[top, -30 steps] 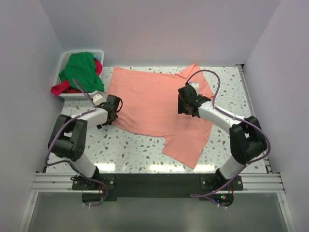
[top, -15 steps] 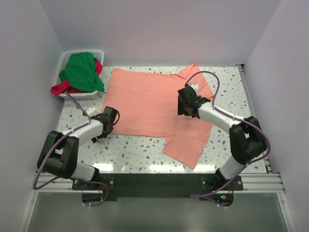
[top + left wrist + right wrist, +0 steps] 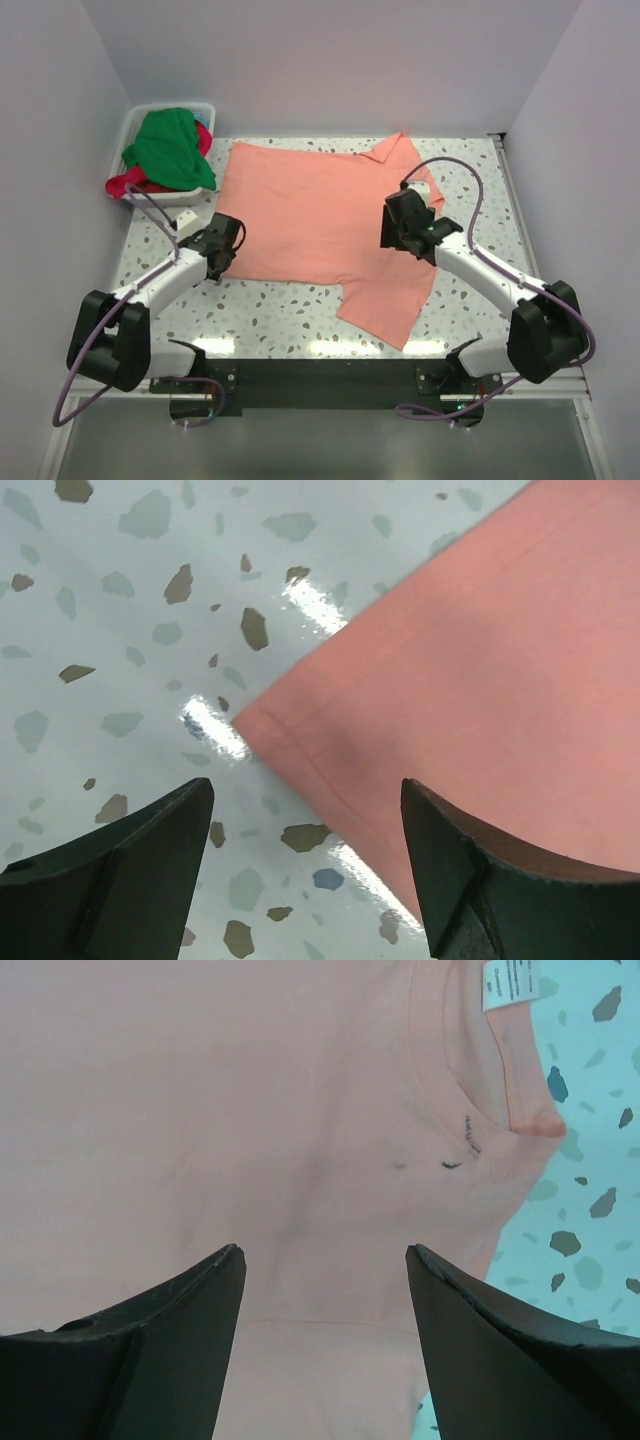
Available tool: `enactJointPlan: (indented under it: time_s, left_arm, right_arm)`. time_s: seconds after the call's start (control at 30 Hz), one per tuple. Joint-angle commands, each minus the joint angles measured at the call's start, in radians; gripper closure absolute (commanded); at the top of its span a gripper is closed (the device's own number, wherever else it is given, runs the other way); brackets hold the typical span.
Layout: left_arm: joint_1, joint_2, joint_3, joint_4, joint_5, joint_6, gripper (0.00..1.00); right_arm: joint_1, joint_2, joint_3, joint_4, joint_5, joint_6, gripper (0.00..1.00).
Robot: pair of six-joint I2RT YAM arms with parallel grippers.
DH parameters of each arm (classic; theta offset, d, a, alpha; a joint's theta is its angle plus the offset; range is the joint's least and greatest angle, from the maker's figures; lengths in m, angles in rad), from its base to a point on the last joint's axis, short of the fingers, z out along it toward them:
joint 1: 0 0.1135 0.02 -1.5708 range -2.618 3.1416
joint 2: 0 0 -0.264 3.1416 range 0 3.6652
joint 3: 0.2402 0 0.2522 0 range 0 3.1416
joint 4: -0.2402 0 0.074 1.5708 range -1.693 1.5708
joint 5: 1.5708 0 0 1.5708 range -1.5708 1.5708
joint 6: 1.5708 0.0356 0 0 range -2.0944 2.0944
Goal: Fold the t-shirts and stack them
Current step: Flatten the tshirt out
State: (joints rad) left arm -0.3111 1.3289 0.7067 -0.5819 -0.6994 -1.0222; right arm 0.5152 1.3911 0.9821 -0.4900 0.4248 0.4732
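Progress check, overhead camera: salmon-pink shirt (image 3: pixel 320 225) lies spread in one layer across the middle of the table (image 3: pixel 280 310), hem toward my left, neck toward my right, one sleeve trailing to the near edge. No fold in it that I can see. Green shirt (image 3: pixel 170 150) sits bunched on top of the red-magenta shirt (image 3: pixel 125 183), both in the white tub (image 3: pixel 165 198) at the far-left corner. Left gripper (image 3: pixel 222 245) is at the near-left hem corner of the pink shirt. Right gripper (image 3: pixel 400 222) is over the chest area, near the neck opening.

Left wrist camera: the hem corner (image 3: pixel 300 730) points out between my fingers (image 3: pixel 150 850), which stand wide apart with nothing between them. Bare speckled tabletop to one side, cloth to the other. I cannot tell whether the tips touch the surface.

Right wrist camera: fingers (image 3: pixel 180 1310) also parted and holding nothing, pink cloth filling the view below. Collar (image 3: pixel 520 1080) and neck label (image 3: pixel 505 982) sit ahead and to the right, with a slight crease in the fabric just beyond the tips.

My reading: one shirt laid out, zero folded, zero stacked. This looks like lining up for the first fold. Two shirts are left to pull from the tub afterwards.
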Motion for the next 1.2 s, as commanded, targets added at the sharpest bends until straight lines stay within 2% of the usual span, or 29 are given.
enactJointPlan:
  time_s: [0.0,0.23,0.6,0.73,1.0,1.17]
  left_arm:
    - [-0.006,-0.016,0.065,0.109,0.031,0.08,0.19]
    - [-0.005,0.144,0.158,0.214,0.098,0.18,0.17]
    - [0.0,0.283,0.171,0.269,0.135,0.162,0.17]
    - [0.0,0.277,0.159,0.251,0.135,0.152,0.17]
    - [0.0,0.133,0.041,0.218,0.123,0.129,0.17]
    - [0.0,0.084,-0.039,0.206,0.115,0.088,0.19]
  right_arm:
    - [0.005,-0.024,-0.069,-0.036,-0.008,0.044,0.3]
    - [0.003,0.003,-0.112,-0.022,-0.035,0.048,0.3]
    - [0.005,0.043,-0.164,0.014,-0.081,0.068,0.3]
    - [0.003,0.045,-0.178,0.016,-0.104,0.094,0.32]
    - [0.014,-0.099,-0.272,-0.087,-0.17,0.217,0.33]
    - [0.129,-0.179,-0.324,-0.146,-0.147,0.326,0.35]
